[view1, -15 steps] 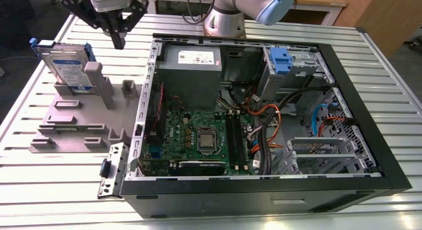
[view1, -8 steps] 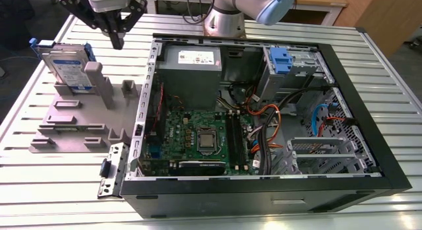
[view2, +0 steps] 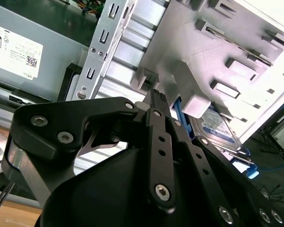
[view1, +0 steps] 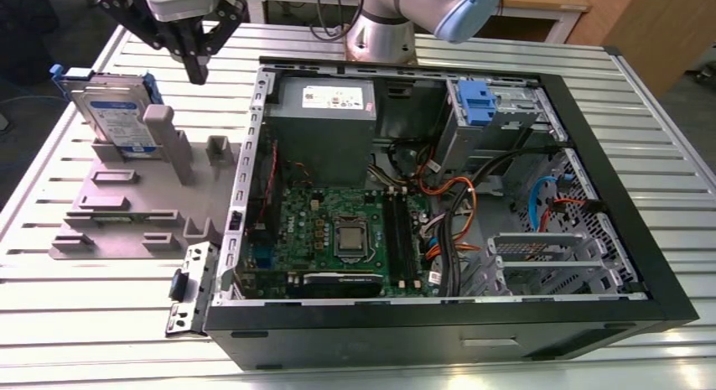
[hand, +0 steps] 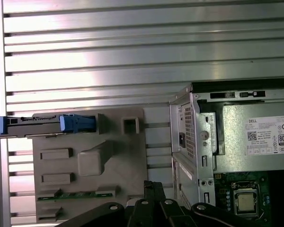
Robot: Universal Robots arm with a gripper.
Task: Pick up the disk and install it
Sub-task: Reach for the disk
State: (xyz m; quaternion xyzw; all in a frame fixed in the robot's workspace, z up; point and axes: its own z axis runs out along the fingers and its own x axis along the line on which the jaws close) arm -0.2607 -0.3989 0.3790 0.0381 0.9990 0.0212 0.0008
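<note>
The disk stands on edge in a slot at the far end of the grey holder plate, its white-and-blue label facing out and its blue bracket around it. My gripper hangs above the table between the disk and the open computer case, a little to the disk's right in the exterior view. Its black fingers are shut with nothing between them. The second wrist view shows the disk beyond the fingertips. In the first wrist view the disk is seen edge-on.
The case lies open with the motherboard, the grey power supply with a white sticker, and a drive bay with a blue tab. Orange and black cables run across. A metal cage sits at the exterior view's right.
</note>
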